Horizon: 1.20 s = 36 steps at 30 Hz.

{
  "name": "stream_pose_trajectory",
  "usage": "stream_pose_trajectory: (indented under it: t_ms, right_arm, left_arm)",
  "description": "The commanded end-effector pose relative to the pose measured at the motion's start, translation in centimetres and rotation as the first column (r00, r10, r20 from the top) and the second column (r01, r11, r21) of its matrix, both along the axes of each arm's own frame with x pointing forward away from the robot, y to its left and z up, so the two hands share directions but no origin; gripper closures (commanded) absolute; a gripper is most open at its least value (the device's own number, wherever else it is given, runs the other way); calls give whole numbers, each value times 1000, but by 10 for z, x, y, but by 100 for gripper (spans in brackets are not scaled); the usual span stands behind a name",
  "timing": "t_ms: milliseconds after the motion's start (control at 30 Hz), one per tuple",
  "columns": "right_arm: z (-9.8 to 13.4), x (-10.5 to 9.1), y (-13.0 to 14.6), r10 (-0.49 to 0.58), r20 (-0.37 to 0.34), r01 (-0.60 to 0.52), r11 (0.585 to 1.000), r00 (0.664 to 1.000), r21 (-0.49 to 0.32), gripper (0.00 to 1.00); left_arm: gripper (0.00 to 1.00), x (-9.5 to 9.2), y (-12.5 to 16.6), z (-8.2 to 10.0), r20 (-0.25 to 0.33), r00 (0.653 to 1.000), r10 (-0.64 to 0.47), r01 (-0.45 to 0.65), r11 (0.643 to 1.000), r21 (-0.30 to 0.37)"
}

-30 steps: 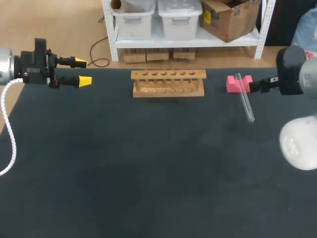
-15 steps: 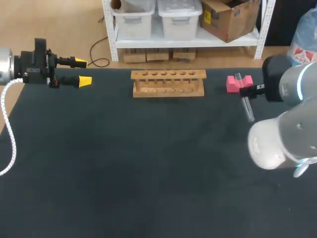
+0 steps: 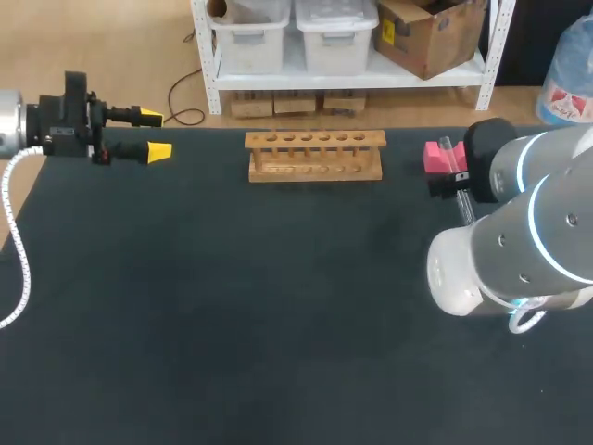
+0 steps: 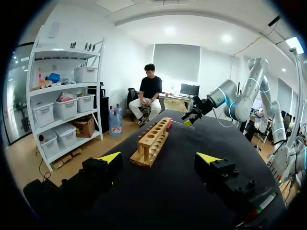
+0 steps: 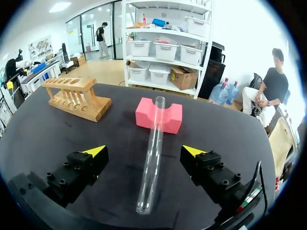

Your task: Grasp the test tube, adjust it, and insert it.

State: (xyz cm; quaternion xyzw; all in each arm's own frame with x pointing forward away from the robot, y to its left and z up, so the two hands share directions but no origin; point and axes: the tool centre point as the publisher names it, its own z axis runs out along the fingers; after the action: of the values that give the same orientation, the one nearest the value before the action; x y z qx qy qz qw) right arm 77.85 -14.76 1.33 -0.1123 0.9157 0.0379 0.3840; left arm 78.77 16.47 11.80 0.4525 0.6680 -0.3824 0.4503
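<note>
Bare table mat (image 3: 232, 315) spans the centre and lower frame. Obstacles along the upper edge: wooden rack (image 3: 315, 156) at centre, pink block (image 3: 434, 158) at upper right carrying the test tube (image 3: 449, 153). The right arm (image 3: 519, 232) occupies the right side. The right gripper (image 5: 144, 151) straddles the tube, with a gap at each finger

My right arm (image 3: 519, 241) has swung in from the right side of the table (image 3: 232, 306) over the last second. Its pale elbow has slid leftward and its black wrist has closed in on the pink block (image 3: 433, 156). The arm now covers the middle of the test tube (image 3: 448, 148), which lay fully in sight before.
</note>
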Motion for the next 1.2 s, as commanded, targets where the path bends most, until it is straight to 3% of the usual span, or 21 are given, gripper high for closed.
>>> stream_pose_trajectory:
  t_ms: [33, 467, 533, 633, 1200]
  right_arm:
    - [-6, 7, -4, 32, -12, -31, 999, 999, 28, 0]
    - [-17, 16, -9, 25, -46, -23, 999, 999, 23, 1]
    - [-19, 18, -10, 23, -50, -22, 999, 998, 23, 25]
    - [-21, 20, -9, 24, -53, -23, 999, 998, 24, 49]
    - [-28, 22, -9, 26, -86, -24, 999, 996, 26, 63]
  left_arm:
    - [0, -1, 0, -1, 5, 1000, 3, -3, 1000, -3]
    - [0, -1, 0, -1, 5, 1000, 3, -3, 1000, -3]
    - [0, -1, 0, -1, 5, 1000, 3, -3, 1000, -3]
    - [0, -1, 0, -1, 5, 1000, 3, -3, 1000, -3]
    - [0, -1, 0, -1, 5, 1000, 3, -3, 1000, -3]
